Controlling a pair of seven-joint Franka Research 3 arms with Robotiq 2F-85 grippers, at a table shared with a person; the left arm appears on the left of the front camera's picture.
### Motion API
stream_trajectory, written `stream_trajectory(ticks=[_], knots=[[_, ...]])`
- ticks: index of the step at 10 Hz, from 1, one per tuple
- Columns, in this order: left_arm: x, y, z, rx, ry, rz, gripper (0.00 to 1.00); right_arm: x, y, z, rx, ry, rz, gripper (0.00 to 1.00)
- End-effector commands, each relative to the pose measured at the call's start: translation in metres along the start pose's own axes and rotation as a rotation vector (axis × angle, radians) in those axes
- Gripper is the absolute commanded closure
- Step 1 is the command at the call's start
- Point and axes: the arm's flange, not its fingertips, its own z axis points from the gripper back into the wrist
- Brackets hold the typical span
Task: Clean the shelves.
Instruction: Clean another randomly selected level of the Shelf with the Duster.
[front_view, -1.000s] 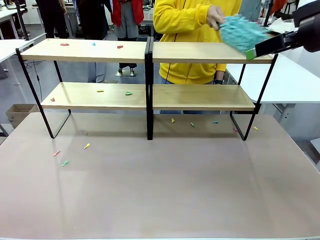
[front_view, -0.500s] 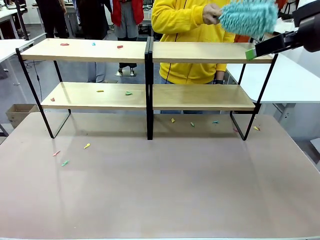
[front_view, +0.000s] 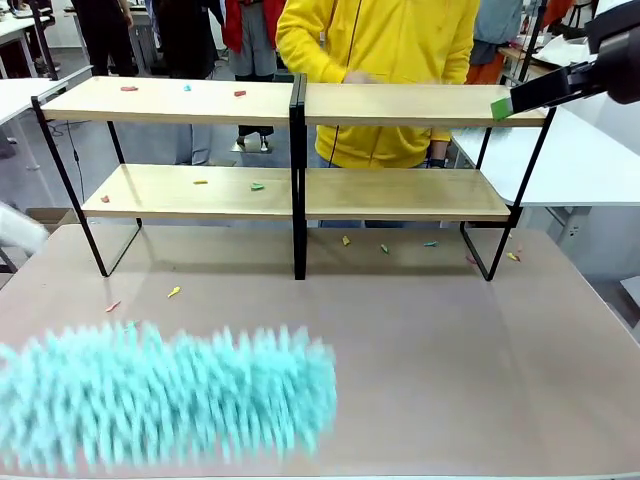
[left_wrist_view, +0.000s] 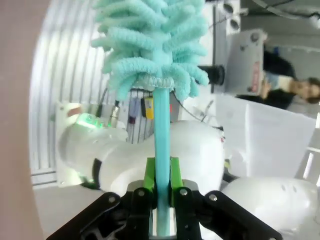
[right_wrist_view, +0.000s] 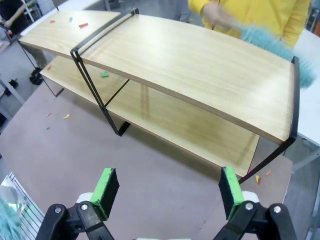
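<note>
In the front view the teal duster that the person was waving over the right end of the top board a moment ago is gone from there; instead a large blurred duster (front_view: 160, 395) now fills the 7 o'clock corner, close to the camera, over the table (front_view: 460, 350); the person's hand (front_view: 356, 77) has come down to the far edge of the top board, near the centre post.

The left hand (left_wrist_view: 161, 182) is clenched on the duster's thin teal handle (left_wrist_view: 161, 125); the green pads (left_wrist_view: 149, 175) press on both sides of it, and the fluffy head points to 12 o'clock in the left wrist view.

The right hand (right_wrist_view: 168, 192) is released, its fingers (right_wrist_view: 107, 192) wide apart; in the front view it sits at 2 o'clock, its green tip just beside the right end of the top board.

The shelves (front_view: 400, 195) stand on the table at 12 o'clock; small coloured scraps (front_view: 258, 186) lie on the left boards and on the table.

In the right wrist view a blurred teal tuft (right_wrist_view: 270, 42) shows at 1 o'clock, beside the person's hand; I cannot tell if it is a second duster.
</note>
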Motion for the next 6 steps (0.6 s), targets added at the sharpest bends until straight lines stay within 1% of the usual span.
stream_trajectory(ticks=[1, 2, 4, 5, 6], knots=[[0.012, -0.005, -0.005, -0.042, 0.001, -0.012, 0.87, 0.001, -0.001, 0.000, 0.001, 0.000, 0.000, 0.00], [0.000, 0.000, 0.000, 0.000, 0.000, 0.000, 0.87, 0.001, -0.001, 0.000, 0.001, 0.000, 0.000, 0.00], [0.000, 0.000, 0.000, 0.000, 0.000, 0.000, 0.87, 0.001, -0.001, 0.000, 0.001, 0.000, 0.000, 0.00], [0.010, 0.004, -0.015, -0.017, 0.033, -0.004, 0.87, 0.001, -0.001, 0.000, 0.001, 0.000, 0.000, 0.00], [0.028, 0.008, -0.034, -0.014, -0.080, 0.044, 0.87, 0.001, -0.001, 0.000, 0.001, 0.000, 0.000, 0.00]])
